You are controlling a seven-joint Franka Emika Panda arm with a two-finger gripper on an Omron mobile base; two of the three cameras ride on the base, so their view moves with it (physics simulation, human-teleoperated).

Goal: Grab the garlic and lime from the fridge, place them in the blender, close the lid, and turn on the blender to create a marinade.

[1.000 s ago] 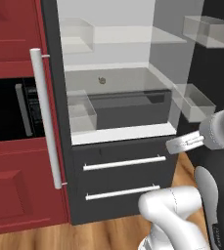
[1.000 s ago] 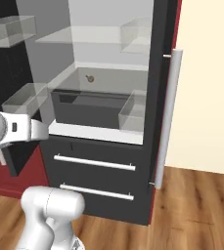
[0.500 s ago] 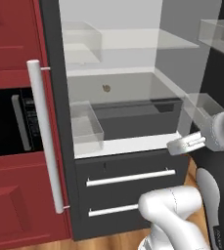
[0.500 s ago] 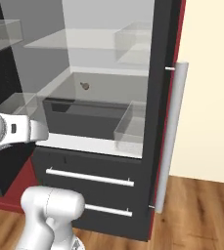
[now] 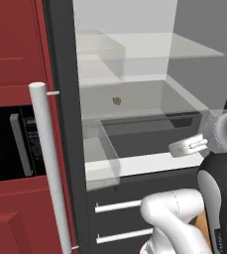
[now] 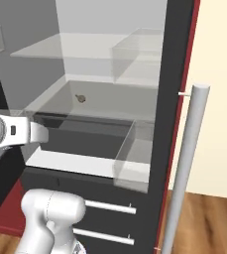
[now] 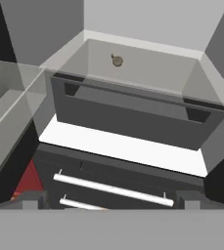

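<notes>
Your gripper (image 5: pixel 188 147) is spread wide and empty, and the garlic (image 7: pixel 117 60) sits far back, top middle

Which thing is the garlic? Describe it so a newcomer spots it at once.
Look into the open fridge, at the translucent shelf above the dark drawer. Near the back wall sits the garlic, a tiny tan lumpy bulb, the one small thing lying on that shelf.

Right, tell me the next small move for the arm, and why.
Probably reach forward and up toward the garlic on the glass shelf. The pincer is open, holds nothing, and hangs short of the fridge interior.
</notes>
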